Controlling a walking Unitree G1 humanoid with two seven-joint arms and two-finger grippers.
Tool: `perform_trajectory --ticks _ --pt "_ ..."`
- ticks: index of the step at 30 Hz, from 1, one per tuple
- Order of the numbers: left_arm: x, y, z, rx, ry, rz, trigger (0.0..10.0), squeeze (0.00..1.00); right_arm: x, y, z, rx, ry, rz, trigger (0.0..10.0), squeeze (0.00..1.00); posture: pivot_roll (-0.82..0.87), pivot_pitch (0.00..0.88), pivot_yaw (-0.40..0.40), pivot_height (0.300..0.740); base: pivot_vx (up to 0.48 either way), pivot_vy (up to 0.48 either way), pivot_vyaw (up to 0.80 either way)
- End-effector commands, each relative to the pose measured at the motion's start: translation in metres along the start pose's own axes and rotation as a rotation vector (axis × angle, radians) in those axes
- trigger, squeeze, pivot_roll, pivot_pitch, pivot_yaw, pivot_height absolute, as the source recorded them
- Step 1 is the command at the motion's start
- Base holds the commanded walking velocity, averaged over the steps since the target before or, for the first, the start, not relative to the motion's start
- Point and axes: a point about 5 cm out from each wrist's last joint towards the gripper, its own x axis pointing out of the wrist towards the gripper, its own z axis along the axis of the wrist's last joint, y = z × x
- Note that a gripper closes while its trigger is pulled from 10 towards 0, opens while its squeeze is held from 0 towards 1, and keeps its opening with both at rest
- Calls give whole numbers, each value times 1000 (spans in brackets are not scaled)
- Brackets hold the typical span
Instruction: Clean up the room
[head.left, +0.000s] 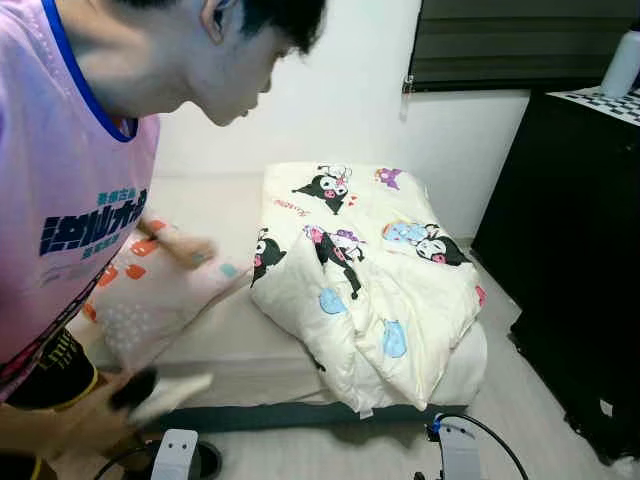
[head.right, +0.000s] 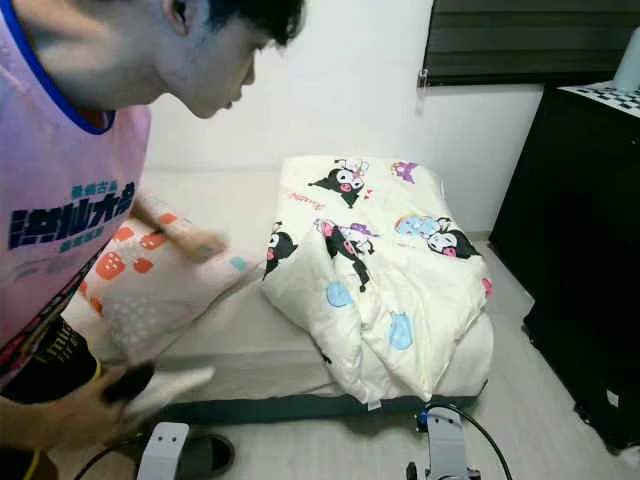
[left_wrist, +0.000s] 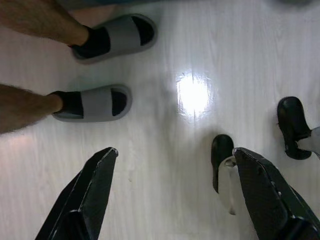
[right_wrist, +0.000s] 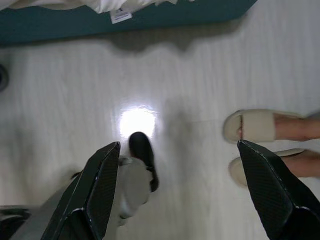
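Down at floor level, the left pincer (left_wrist: 172, 170) hangs released, fingers spread wide over the pale floor (left_wrist: 200, 45), with a person's grey slides (left_wrist: 95, 102) just ahead of it. The right pincer (right_wrist: 177, 167) hangs released too, above the same glossy boards, and a second pair of feet in cream slippers (right_wrist: 255, 125) stands near it. Neither is grasping anything.

Lifting up: a person in a pink shirt (head.left: 70, 180) leans in close on the robot's left, one hand (head.left: 190, 250) on the patterned pillow (head.left: 150, 290) lying at the near-left of the bed (head.left: 240, 345). Beyond that, the cartoon-print duvet (head.left: 365, 270) sits bunched and rumpled across the bed's right half, one corner spilling over the front edge. At the right, beside the bed, a black cabinet (head.left: 570, 250) against the wall.

The worry here is crowding: any swing of the left arm toward the bedding could clip the person bending in, and feet sit near both arms. A grab at that overhanging duvet corner might drag the whole heap onto the floor.
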Motion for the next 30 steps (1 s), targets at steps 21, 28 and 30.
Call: perform_trajectory --ticks 21,28,30 --pt "-1 8 -3 -56 25 22 10000 0 -1 16 -1 100 -17 73 10000 0 -170 20 -3 740 0 0 0" --pt "-1 14 -5 -73 35 39 10000 0 -1 24 2 65 -26 100 10000 0 -173 39 -16 740 0 0 0" --pt "-1 14 -5 -76 39 40 10000 0 0 24 3 60 -29 105 10000 0 -169 44 -18 740 0 0 0"
